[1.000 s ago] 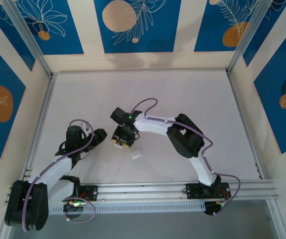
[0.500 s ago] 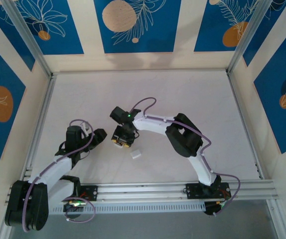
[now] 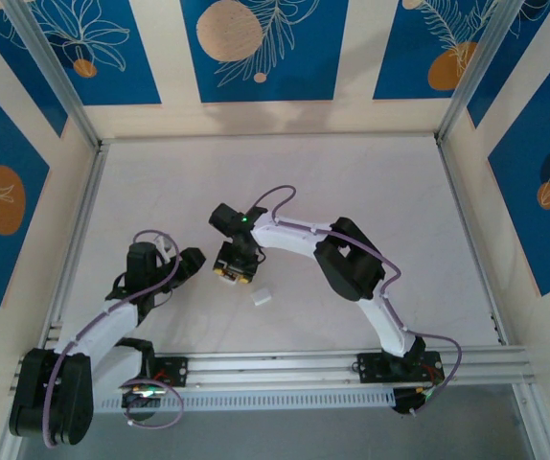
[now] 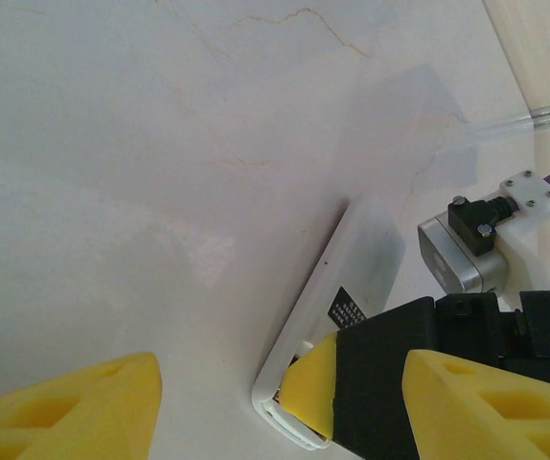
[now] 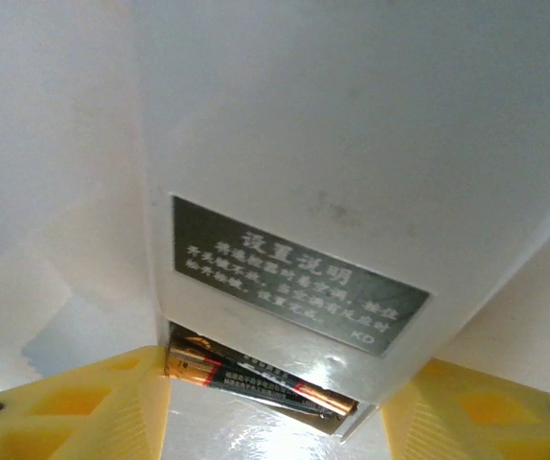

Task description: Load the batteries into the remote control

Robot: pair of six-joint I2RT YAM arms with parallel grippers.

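The remote control (image 4: 356, 259) is a flat white slab lying on the white table, its dark label facing up. In the right wrist view the remote control (image 5: 352, 144) has its end compartment uncovered, and two batteries (image 5: 256, 372) lie in it, dark with gold ends, one askew over the other. My right gripper (image 5: 280, 388) is shut on that end, a yellow finger against each side. One of those fingers (image 4: 315, 388) covers the remote's end in the left wrist view. My left gripper (image 4: 285, 369) hangs open just short of it, holding nothing. From above, the left gripper (image 3: 191, 259) and right gripper (image 3: 231, 272) are close together.
A small loose white squarish piece (image 3: 262, 297) lies on the table just right of and nearer than the right gripper. The metal rail (image 3: 285, 364) carrying the arm bases runs along the near edge. Patterned walls close the table in on three sides.
The right arm's wrist and elbow have shifted slightly to the left while its gripper stays over the same spot. The left arm has not moved.
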